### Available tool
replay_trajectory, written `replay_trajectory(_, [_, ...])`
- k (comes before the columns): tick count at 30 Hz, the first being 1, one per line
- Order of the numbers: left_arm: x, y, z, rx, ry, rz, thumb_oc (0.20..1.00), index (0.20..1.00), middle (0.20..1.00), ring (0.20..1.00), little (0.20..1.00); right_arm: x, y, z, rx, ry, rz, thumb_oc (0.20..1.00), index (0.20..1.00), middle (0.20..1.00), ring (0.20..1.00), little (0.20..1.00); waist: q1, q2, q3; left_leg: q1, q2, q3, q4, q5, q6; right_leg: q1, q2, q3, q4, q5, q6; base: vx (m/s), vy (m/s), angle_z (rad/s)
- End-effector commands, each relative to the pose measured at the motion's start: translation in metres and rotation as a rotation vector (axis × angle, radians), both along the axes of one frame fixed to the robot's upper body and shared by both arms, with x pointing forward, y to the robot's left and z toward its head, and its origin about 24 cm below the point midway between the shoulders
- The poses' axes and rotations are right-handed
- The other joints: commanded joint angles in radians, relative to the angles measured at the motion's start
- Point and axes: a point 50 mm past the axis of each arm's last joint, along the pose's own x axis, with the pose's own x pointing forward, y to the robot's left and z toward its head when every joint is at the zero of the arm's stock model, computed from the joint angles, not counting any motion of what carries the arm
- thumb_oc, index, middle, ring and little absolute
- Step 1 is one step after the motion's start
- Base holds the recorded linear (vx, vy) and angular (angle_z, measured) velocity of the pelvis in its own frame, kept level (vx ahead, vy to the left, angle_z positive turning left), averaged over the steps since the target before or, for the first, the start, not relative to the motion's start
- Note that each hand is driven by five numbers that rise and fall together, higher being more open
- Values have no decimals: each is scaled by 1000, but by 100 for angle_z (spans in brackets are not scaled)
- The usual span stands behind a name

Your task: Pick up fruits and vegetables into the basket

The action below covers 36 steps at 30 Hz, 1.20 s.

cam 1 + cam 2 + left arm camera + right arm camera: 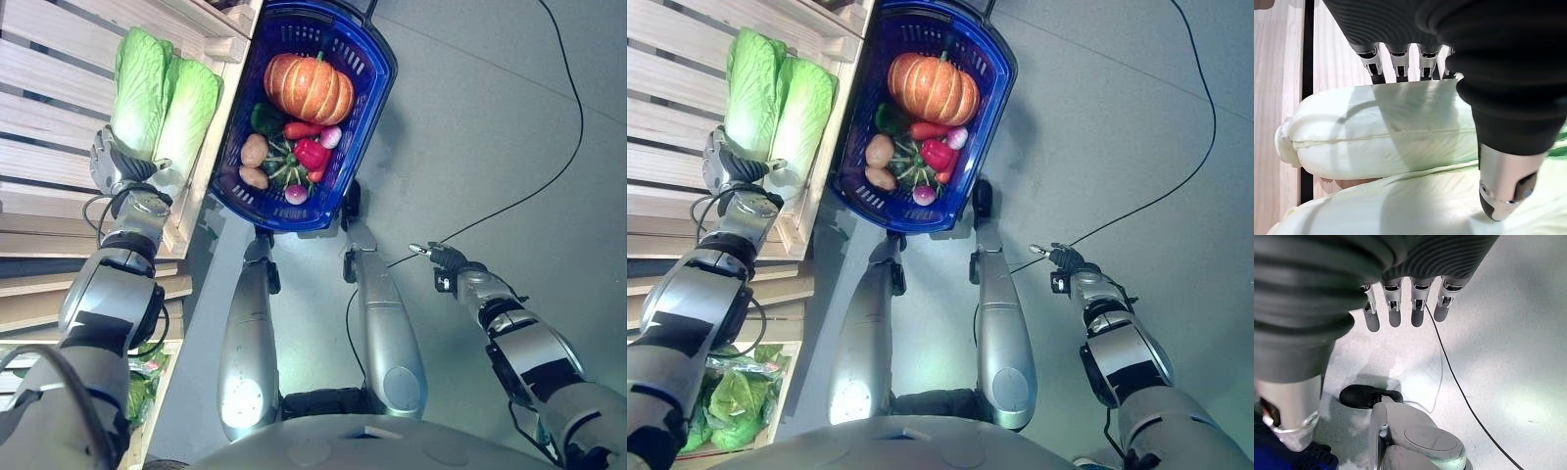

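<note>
Two pale green cabbages (pixel 162 103) lie side by side on the slatted wooden shelf (pixel 49 69), their long axes running from about six o'clock, where the white stems are, up toward twelve; the left robot hand (pixel 116 162) sits right at the stem ends, and the wrist view has its fingers (pixel 1396 63) reaching over the far side of one cabbage with the thumb (pixel 1506 188) pressing on the near one, a still open hand rather than a firm grip, I'd judge; the blue basket (pixel 372 88) stands at three o'clock from that hand, just beside the shelf, already holding a pumpkin (pixel 309 86), a red pepper (pixel 312 154) and potatoes (pixel 254 150); the right robot hand (pixel 446 259) hangs over the floor, fingers straight, holding nothing; no readable writing anywhere.
</note>
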Motion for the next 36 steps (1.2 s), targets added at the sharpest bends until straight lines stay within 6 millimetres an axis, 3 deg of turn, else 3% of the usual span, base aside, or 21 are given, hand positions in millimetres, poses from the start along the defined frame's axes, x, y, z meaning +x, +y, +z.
replay_trajectory(1, [-16, 25, -10, -9, 76, 101, 1000, 1000, 1000, 1000, 1000, -15, -21, -5, -29, 49, -36, 1000, 1000, 1000, 1000, 1000, 5, 1, -28, -49, -30, -6, 17, -11, 8, -4, 71, -26, 151, -170, 1, 0, 0, 0])
replay_trajectory(16, [-23, 33, -10, -11, 125, 200, 1000, 1000, 1000, 1000, 1000, -9, -17, -1, -20, 27, -34, 1000, 1000, 1000, 1000, 1000, 10, -12, -28, -84, -28, -17, 20, -6, 3, -39, 74, -31, 154, -167, 1, 0, 0, 0])
replay_trajectory(25, [-22, 29, -16, 10, 182, 192, 1000, 1000, 1000, 1000, 1000, -6, -17, 2, -17, 17, -31, 1000, 1000, 1000, 1000, 1000, 10, -17, -28, -96, -28, -20, 13, -3, 3, -53, 76, -32, 147, -161, 4, 0, 0, -2])
replay_trajectory(27, [-21, 28, -17, 13, 196, 173, 636, 636, 636, 636, 636, -6, -17, 2, -18, 15, -29, 1000, 1000, 1000, 1000, 1000, 10, -17, -28, -98, -29, -21, 14, -3, 2, -55, 76, -33, 145, -158, 4, 0, 0, 0])
replay_trajectory(28, [-20, 27, -17, 16, 200, 163, 539, 539, 539, 539, 539, -5, -17, 3, -18, 14, -29, 1000, 1000, 1000, 1000, 1000, 10, -17, -28, -99, -30, -22, 15, -3, 2, -56, 76, -33, 145, -158, 4, 0, 0, 0])
replay_trajectory(29, [-19, 26, -16, 18, 209, 149, 200, 200, 200, 200, 200, -5, -18, 3, -18, 12, -28, 1000, 1000, 1000, 1000, 1000, 10, -17, -28, -100, -30, -22, 14, -2, 2, -57, 76, -33, 145, -157, 4, 0, 0, 0])
replay_trajectory(36, [-18, 23, -19, 1, 209, 117, 200, 200, 200, 200, 200, -4, -17, 4, -20, 6, -28, 1000, 1000, 1000, 1000, 1000, 9, -12, -28, -94, -33, -20, 4, 2, 2, -52, 75, -33, 135, -153, 5, 0, 0, 0])
